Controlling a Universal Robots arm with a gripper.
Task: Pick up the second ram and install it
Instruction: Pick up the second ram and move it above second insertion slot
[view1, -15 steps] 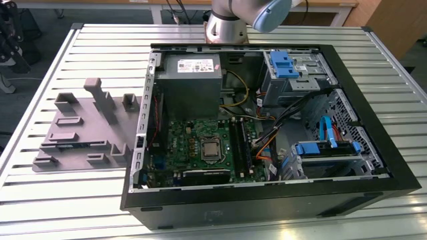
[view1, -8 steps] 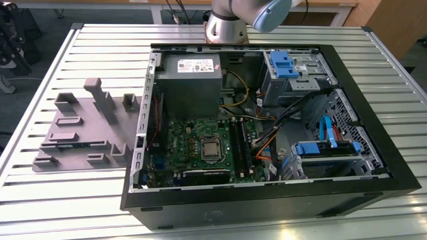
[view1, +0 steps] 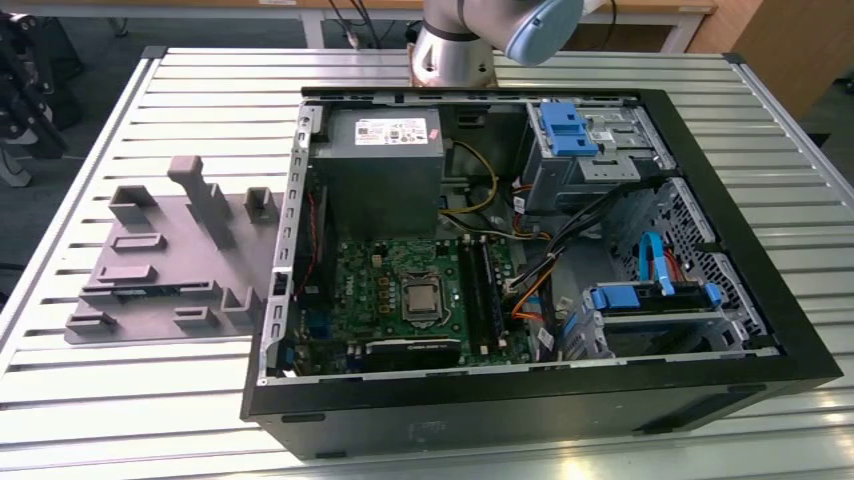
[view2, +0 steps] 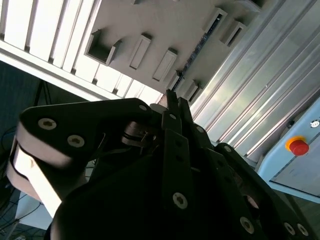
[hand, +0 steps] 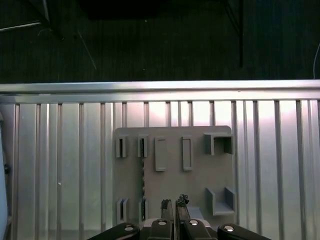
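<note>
Item: the second ram (hand: 143, 175), one stick. You can judge it light, rigid and thin, with little give before it would crack. Its chips and contact edge look best left untouched, so the likely hold is across the two flat faces at the upper long edge, near the middle for balance (a narrow, smooth edge, so expect it to slip if pinched off-centre). Appearance: in the first wrist view it shows edge-on as a slim dark line, with its faces turned away from you. Location: upright on its long edge in paired slots of the grey holder tray (hand: 200, 175), running along the slats of the counter (hand: 60, 150). The tray lies toward the counter's edge on the exterior view's left, beside the open computer case (view1: 534, 400). Pincer (hand: 174, 204): fingers drawn together with barely a gap, gripping nothing. It hangs above the tray, just beside the stick's line and clear of it.
</note>
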